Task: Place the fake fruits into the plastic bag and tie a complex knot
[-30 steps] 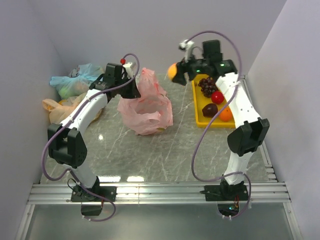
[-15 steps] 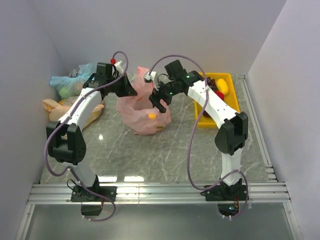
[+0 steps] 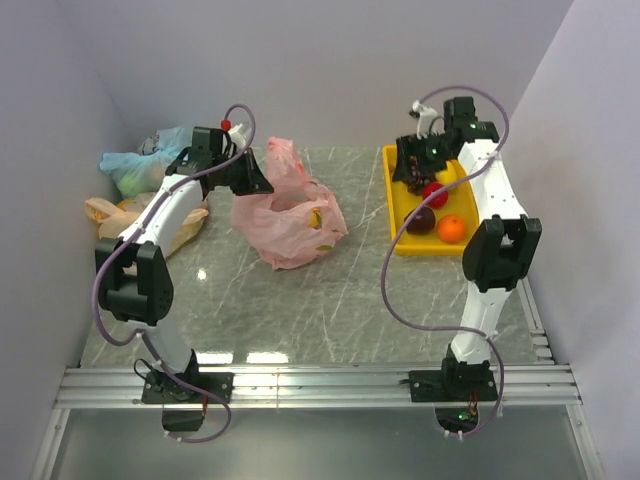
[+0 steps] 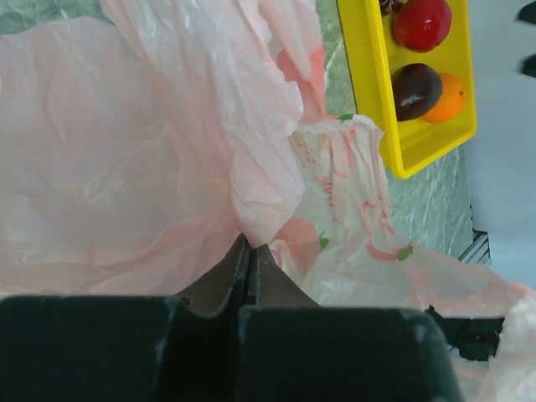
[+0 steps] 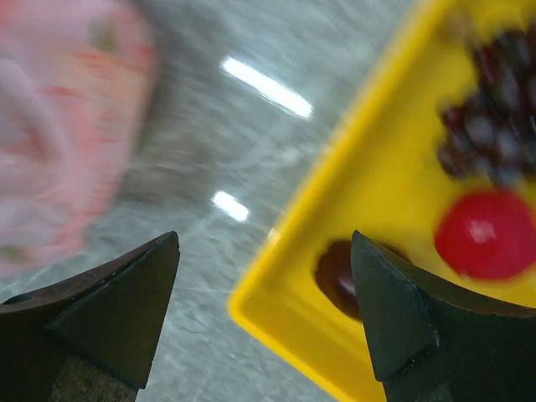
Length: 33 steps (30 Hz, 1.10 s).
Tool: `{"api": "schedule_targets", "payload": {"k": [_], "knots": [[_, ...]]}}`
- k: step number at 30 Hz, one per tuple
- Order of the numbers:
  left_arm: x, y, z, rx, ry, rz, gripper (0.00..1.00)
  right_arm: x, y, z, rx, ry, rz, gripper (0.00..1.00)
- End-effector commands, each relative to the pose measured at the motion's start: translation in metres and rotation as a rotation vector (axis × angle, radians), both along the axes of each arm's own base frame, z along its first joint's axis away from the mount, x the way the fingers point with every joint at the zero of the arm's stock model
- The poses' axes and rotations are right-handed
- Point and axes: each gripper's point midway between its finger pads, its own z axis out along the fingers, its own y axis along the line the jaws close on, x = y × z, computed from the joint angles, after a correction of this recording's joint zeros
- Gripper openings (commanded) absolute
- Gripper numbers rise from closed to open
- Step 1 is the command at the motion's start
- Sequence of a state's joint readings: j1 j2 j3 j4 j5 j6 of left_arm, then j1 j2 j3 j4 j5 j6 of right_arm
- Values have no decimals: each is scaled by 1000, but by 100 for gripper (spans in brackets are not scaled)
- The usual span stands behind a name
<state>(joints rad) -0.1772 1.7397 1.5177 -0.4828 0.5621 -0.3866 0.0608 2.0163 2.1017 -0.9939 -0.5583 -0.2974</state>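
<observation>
Marble tabletop point(image 3: 300, 300). The bag point(image 3: 290, 215) sits centre-left, its rim pinched by the closed left fingers point(image 4: 219, 280). The right fingers point(image 5: 126, 293) are wide, empty, over the tray point(image 3: 392, 215) of fruits point(image 3: 434, 194), upper right.

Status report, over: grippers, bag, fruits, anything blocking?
Left gripper shut on plastic bag rim. Right gripper open, empty, above yellow tray. Grapes, red fruit, dark fruit, orange in tray; one yellowish fruit in bag. Nothing blocking.
</observation>
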Motion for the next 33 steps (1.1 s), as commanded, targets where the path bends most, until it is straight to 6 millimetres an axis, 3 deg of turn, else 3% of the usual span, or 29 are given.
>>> {"api": "schedule_targets", "payload": {"k": [1,2,7,18,29,33], "knots": [[4,-3,4,-13,-25,-25,0,-22,-27,-58,-111,193,-123,89],[3,-3,3,-13,-24,-25,0,-21,-43,-67,-174,198,-171,91],[4,-3,0,-9,-22,-24,0,-23,-72,-109,-306,236,-237,98],[7,-1,-7,11,-16,-24,0,-20,-81,-160,-385,281,-210,100],[11,-1,-10,15,-11,-23,0,-35,-82,-177,-433,338,-167,100],[9,-2,-10,9,-7,-24,0,-37,-76,-161,-396,333,-163,87]]}}
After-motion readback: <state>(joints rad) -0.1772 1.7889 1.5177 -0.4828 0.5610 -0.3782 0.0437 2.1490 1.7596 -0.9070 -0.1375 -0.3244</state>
